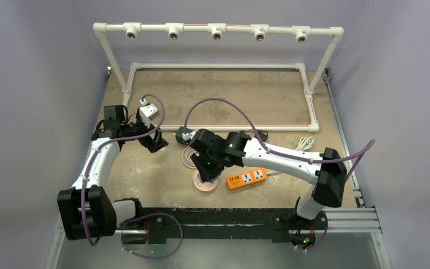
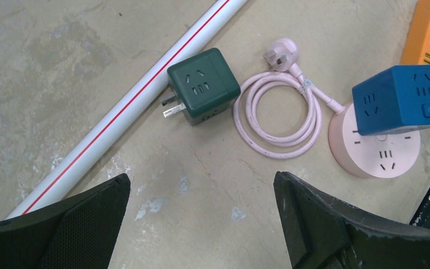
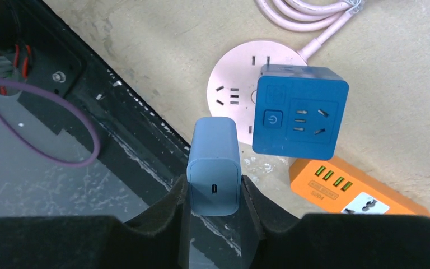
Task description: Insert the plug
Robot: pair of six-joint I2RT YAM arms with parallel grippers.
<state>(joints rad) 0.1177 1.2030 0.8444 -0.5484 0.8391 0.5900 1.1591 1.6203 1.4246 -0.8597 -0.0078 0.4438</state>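
Top view: left gripper hangs over gritty tan table, apart from right gripper, which hovers above a round pink socket disc; boxy orange power strip just beside.

Left wrist: jaws spread wide, nothing betw. them; glossy dark-green cube adapter lies by a white pipe w/ red stripe; pink cable coiled nearby.

Right wrist: claw pinches the smooth slate-blue plug block, rounded corners, near a blue cube socket sitting on the disc.
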